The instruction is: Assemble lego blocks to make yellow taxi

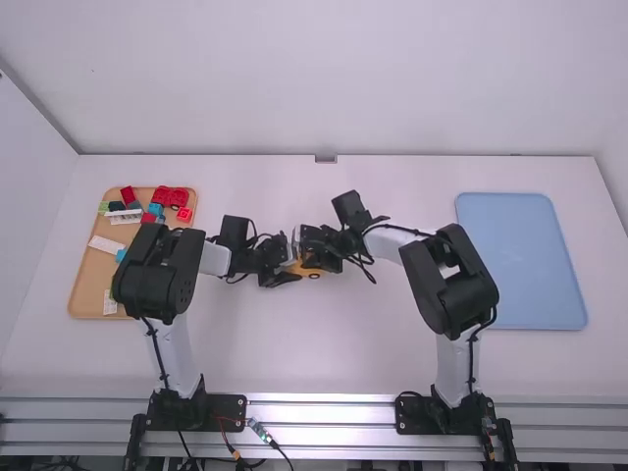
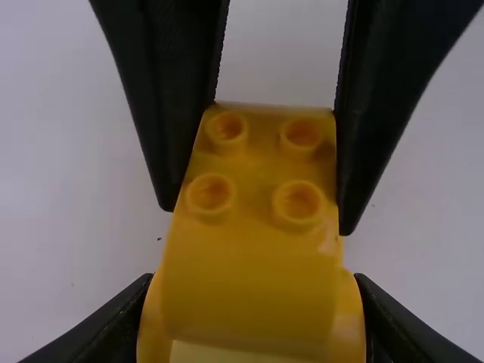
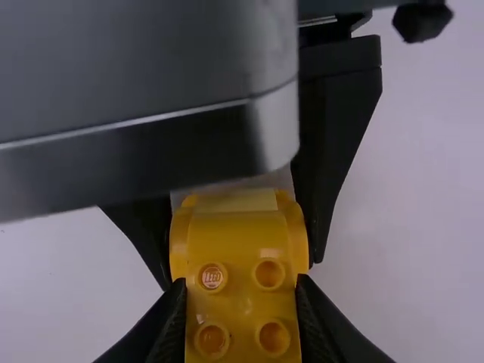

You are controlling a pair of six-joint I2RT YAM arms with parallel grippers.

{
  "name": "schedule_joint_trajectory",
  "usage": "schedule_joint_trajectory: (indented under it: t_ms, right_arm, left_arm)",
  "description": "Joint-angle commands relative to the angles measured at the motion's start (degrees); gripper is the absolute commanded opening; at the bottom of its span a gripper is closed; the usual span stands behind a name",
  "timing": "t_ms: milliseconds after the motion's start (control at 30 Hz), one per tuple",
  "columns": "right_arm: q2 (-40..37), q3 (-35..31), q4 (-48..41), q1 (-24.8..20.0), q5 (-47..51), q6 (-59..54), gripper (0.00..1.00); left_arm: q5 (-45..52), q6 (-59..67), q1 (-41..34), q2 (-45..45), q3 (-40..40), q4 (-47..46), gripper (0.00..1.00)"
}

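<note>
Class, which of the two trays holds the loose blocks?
The orange tray, by the left arm; the other tray is blue, by the right arm.

On the bench (image 1: 324, 358), one tray (image 1: 88, 285) is lying at the left, holding blocks (image 1: 170, 196) mostly toward its far side; another tray (image 1: 520, 260) is lying right; the taxi body (image 1: 308, 270) is being held between them.
</note>
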Motion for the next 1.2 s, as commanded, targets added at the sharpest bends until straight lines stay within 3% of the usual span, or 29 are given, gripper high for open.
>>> schedule_joint_trajectory:
  t_ms: [0,367,633,767,900,1167]
  right_arm:
    - [1.92,-1.25,-0.13,0.17,8.2,4.24,0.0]
    - [1.92,-1.03,0.09,0.13,8.22,5.29,0.05]
    - [1.92,-1.03,0.09,0.11,7.93,5.07,0.33]
    - [1.92,-0.92,0.17,0.22,7.96,4.87,0.54]
    - [1.92,-0.81,0.31,0.2,7.91,4.92,0.62]
    - [1.81,2.64,-3.74,-2.25,3.96,3.26,0.66]
  left_arm:
    - [2.24,3.38,-0.98,0.52,-2.03,-0.59,0.43]
    - [2.19,2.88,-1.01,0.52,-2.67,1.11,0.41]
    - [2.06,2.9,-0.98,0.52,-0.57,-2.93,0.41]
    - [2.04,2.92,-1.01,0.52,-0.92,-2.49,0.41]
    - [1.93,2.9,-1.01,0.52,-0.96,-2.6,0.4]
    - [-0.78,2.88,-1.01,0.52,-0.96,-2.8,0.38]
